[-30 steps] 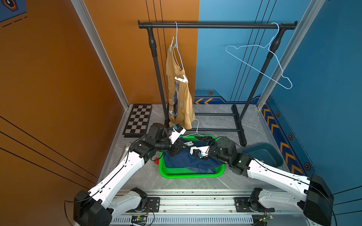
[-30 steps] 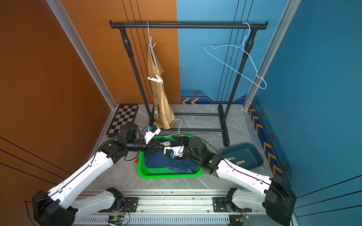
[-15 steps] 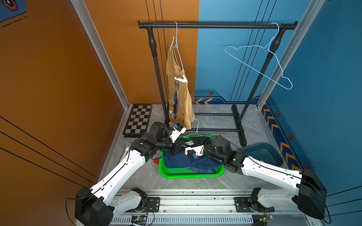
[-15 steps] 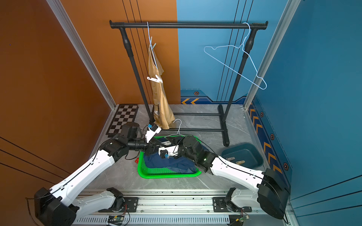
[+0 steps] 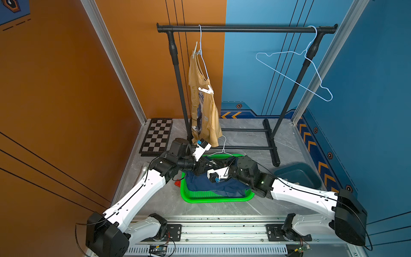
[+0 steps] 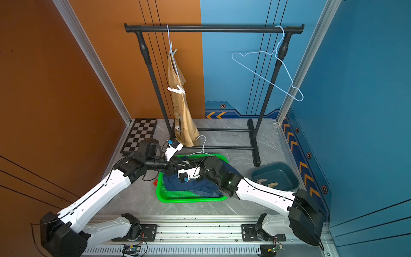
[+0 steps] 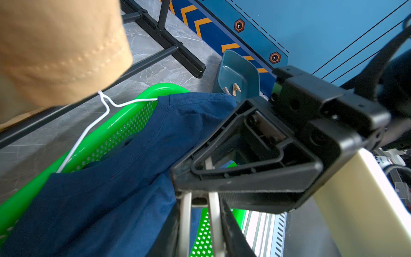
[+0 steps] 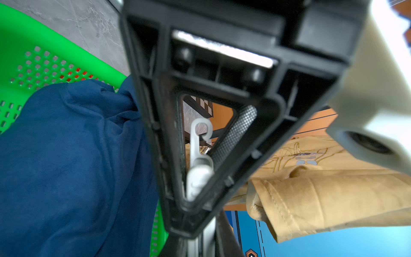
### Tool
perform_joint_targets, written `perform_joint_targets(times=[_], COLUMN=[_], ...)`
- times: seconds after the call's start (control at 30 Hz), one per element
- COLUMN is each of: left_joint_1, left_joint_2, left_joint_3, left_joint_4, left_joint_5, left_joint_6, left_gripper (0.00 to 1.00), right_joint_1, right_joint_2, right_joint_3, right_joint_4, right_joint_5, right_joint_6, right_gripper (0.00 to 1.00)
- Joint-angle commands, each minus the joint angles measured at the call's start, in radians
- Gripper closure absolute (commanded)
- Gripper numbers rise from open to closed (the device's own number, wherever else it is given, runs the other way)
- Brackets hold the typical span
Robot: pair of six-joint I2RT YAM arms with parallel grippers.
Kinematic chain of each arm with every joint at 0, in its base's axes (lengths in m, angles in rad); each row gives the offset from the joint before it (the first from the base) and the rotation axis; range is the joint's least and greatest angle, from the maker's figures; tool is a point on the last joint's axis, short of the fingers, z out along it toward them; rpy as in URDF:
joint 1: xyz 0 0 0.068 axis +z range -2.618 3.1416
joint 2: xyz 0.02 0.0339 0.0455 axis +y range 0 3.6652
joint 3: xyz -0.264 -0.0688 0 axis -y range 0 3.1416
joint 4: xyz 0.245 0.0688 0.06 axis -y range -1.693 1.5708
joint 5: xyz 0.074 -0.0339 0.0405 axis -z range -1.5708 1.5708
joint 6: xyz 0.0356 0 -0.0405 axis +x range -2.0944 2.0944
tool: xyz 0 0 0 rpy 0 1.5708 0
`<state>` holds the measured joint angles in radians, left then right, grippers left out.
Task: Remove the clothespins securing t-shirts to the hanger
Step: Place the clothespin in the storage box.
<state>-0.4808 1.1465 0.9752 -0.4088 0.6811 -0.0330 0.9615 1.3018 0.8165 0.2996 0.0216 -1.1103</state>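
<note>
Both arms converge over the far end of the green basket (image 5: 213, 198), lower centre in both top views. There the left gripper (image 5: 205, 166) and right gripper (image 5: 222, 165) meet tip to tip. Wrists and cabling mask the jaws, but the left pair is slightly open and the right almost closed. A black triangular jaw frame fills most of the right wrist view. A white hooked clothespin (image 8: 199, 160) shows through its opening, but it is unclear whether it is clamped or merely behind the frame. In the basket one navy t-shirt lies heaped. It sits on a white hanger (image 7: 133, 102) lying across the rim. The yellow t-shirt (image 5: 204, 111) hangs from the rack (image 5: 244, 28), upper centre, pinned by a white clothespin (image 5: 206, 90) and a pale clothespin (image 6: 174, 52) by the hook. Two more clothespins (image 6: 268, 183) lie in the teal bin (image 6: 287, 175), lower right on the bench (image 5: 200, 209).
</note>
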Motion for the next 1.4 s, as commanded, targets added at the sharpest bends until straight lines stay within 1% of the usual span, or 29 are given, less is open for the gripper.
perform_joint_targets(times=[0.0,0.13,0.2,0.3,0.47,0.7,0.9,0.97,1.1,1.23,1.37], left_joint_1=[-0.007,-0.005,-0.005,-0.002,0.011,0.035,0.046,0.037,-0.011,-0.082,-0.183], left_joint_2=[-0.002,-0.007,-0.008,-0.007,-0.011,-0.043,-0.066,-0.078,-0.109,-0.093,-0.036], left_joint_3=[0.023,0.025,0.025,0.025,0.020,-0.032,-0.079,-0.109,-0.192,-0.195,-0.178], left_joint_4=[0.001,0.000,0.001,0.000,0.014,0.129,0.211,0.311,0.510,0.536,0.574], left_joint_5=[0.002,-0.014,-0.020,-0.022,-0.028,-0.023,-0.037,-0.065,-0.173,-0.276,-0.327], left_joint_6=[0.005,0.006,0.012,0.015,0.022,-0.006,0.010,0.010,0.024,0.111,0.212], left_gripper=[0.63,0.45,0.40,0.35,0.21,0.17,0.16,0.16,0.15,0.15,0.15], right_joint_1=[0.006,0.006,0.003,0.000,-0.021,-0.069,-0.107,-0.124,-0.164,-0.224,-0.328], right_joint_2=[0.003,-0.003,-0.005,-0.011,-0.030,-0.071,-0.106,-0.120,-0.154,-0.197,-0.260], right_joint_3=[0.038,0.039,0.039,0.038,0.031,0.027,0.035,0.043,0.061,0.073,0.066], right_joint_4=[0.018,-0.005,-0.017,-0.034,-0.069,-0.150,-0.251,-0.311,-0.422,-0.519,-0.557], right_joint_5=[0.024,0.028,0.030,0.034,0.032,0.033,0.049,0.041,0.043,0.036,0.018], right_joint_6=[-0.003,-0.008,-0.003,0.002,0.026,0.044,0.060,0.093,0.178,0.284,0.407], right_gripper=[0.92,0.95,0.96,0.98,0.98,0.98,0.98,0.98,0.98,0.98,0.97])
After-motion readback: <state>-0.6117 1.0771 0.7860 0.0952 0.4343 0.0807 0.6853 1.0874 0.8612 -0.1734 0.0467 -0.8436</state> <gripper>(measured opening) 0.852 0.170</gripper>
